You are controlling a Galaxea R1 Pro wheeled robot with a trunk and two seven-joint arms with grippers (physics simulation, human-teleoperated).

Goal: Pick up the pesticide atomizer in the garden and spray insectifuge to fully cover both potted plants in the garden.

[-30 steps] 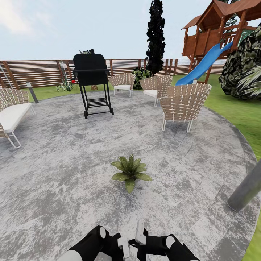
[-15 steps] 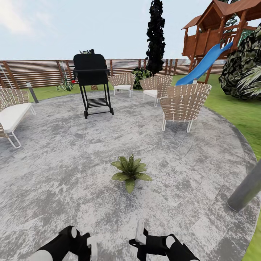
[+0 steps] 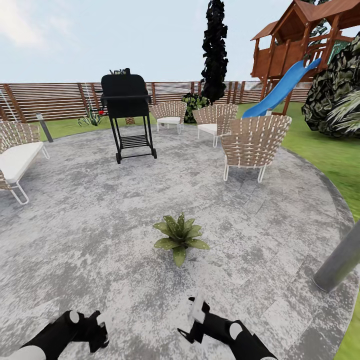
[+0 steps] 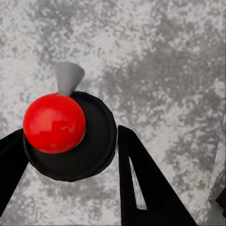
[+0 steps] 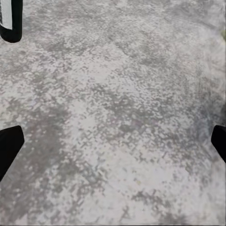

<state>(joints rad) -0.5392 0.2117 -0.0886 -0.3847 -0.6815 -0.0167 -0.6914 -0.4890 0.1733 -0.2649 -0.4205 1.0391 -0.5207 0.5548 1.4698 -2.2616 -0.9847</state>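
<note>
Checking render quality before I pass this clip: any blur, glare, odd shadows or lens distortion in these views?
Head view: sharp, even daylight, no glare, hardly any cast shadow under the potted plant or grill; the wide lens bends the patio edge. Left wrist view: crisp, with a soft highlight on the red ball. Right wrist view: paving slightly soft and grainy.

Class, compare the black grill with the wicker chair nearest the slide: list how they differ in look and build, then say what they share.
The black grill is a solid dark box raised on thin legs with a lower shelf; the wicker chair is a woven tan shell on pale thin legs. The grill stands taller, the chair sits low and wide. The grill shows its closed lid, while the chair shows its curved back. Both stand upright on the grey paved patio.
</note>
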